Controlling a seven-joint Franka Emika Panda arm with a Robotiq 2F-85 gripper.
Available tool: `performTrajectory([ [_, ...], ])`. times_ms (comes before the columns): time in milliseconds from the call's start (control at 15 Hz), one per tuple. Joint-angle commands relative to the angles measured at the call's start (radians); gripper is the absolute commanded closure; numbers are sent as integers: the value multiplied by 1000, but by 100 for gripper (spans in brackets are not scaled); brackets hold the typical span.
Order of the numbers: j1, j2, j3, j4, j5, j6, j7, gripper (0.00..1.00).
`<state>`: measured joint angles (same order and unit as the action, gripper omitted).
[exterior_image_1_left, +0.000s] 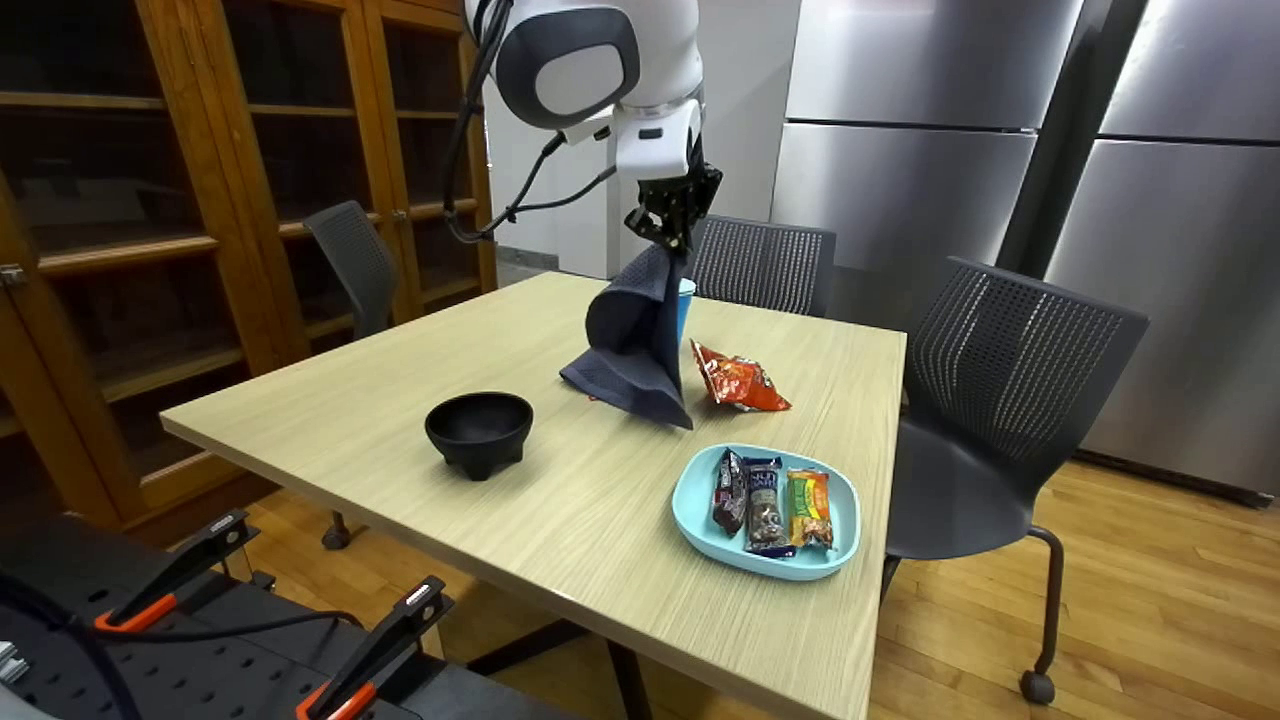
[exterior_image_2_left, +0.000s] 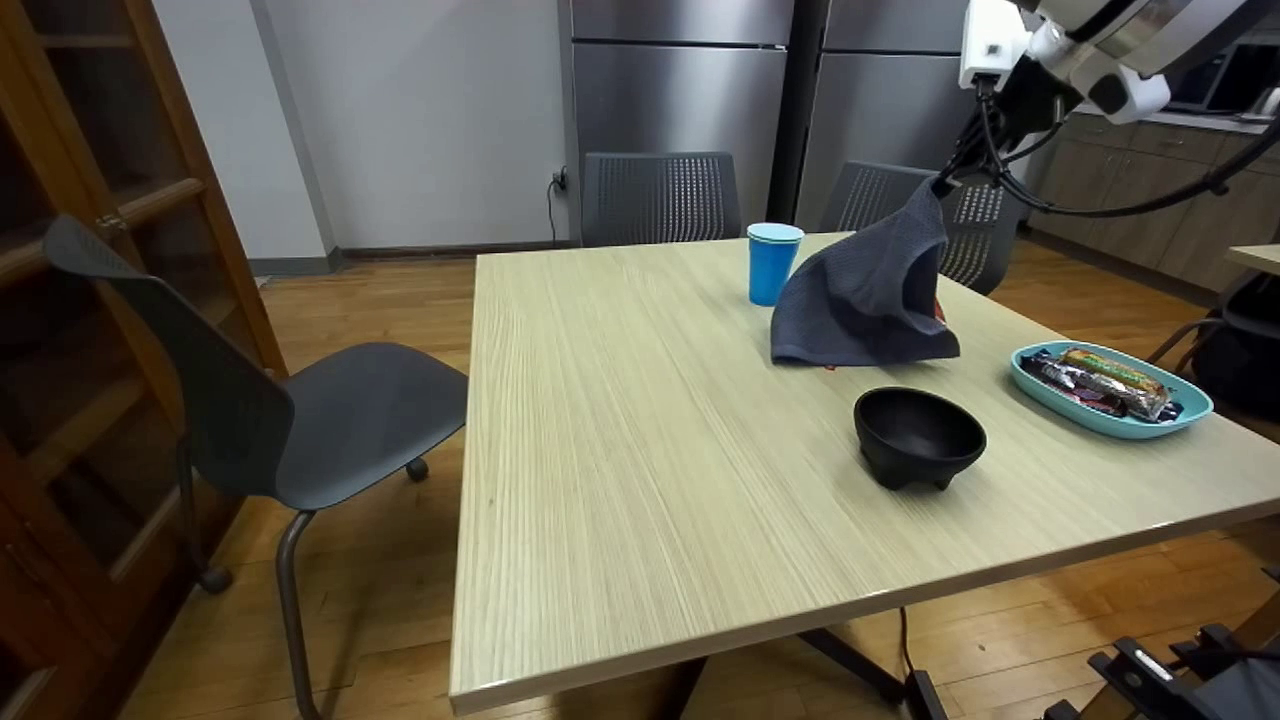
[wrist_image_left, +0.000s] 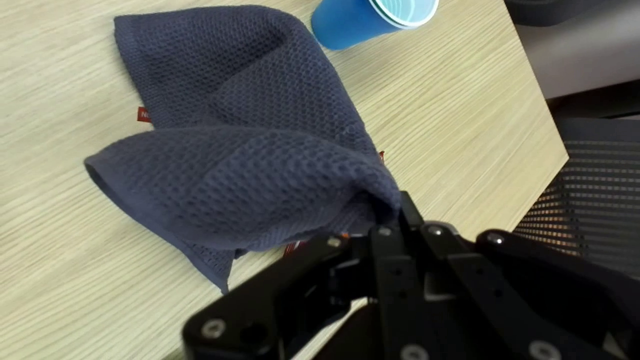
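My gripper (exterior_image_1_left: 677, 243) is shut on a corner of a dark blue-grey waffle towel (exterior_image_1_left: 640, 375). In the wrist view the pinched corner meets the fingertips, and the folded towel (wrist_image_left: 240, 175) spreads away to the left. Its lower edges appear to rest on the table in both exterior views, while the held end rises to my gripper (exterior_image_2_left: 943, 184). A small red tag (wrist_image_left: 143, 114) sticks out from one towel edge. Just behind the towel stand nested blue cups (exterior_image_2_left: 772, 270). An orange-red crinkled snack bag (exterior_image_1_left: 742, 383) lies beside it, mostly hidden in the wrist view.
A black footed bowl (exterior_image_1_left: 480, 432) sits toward the near table edge. A light-blue tray (exterior_image_1_left: 697, 500) carries several wrapped snack bars. Dark chairs (exterior_image_2_left: 370, 425) surround the wooden table (exterior_image_2_left: 620, 450), with glass-door cabinets (exterior_image_1_left: 110, 230) and steel refrigerators (exterior_image_1_left: 905, 190) beyond.
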<state>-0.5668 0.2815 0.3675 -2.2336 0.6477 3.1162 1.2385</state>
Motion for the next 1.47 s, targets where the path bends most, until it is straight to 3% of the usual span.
performTrajectory([
  [0, -29, -58, -4, -33, 3, -60, -9, 99],
  [333, -10, -78, -98, -49, -73, -194, 26, 99],
  [400, 114, -88, -236, -40, -29, -245, -15, 99],
  [733, 283, -86, -478, -31, -190, -350, 72, 99],
  [1067, 359, -86, -579, -14, -282, -378, 123, 99],
  [1400, 375, -124, -608, -24, -282, -379, 162, 99],
])
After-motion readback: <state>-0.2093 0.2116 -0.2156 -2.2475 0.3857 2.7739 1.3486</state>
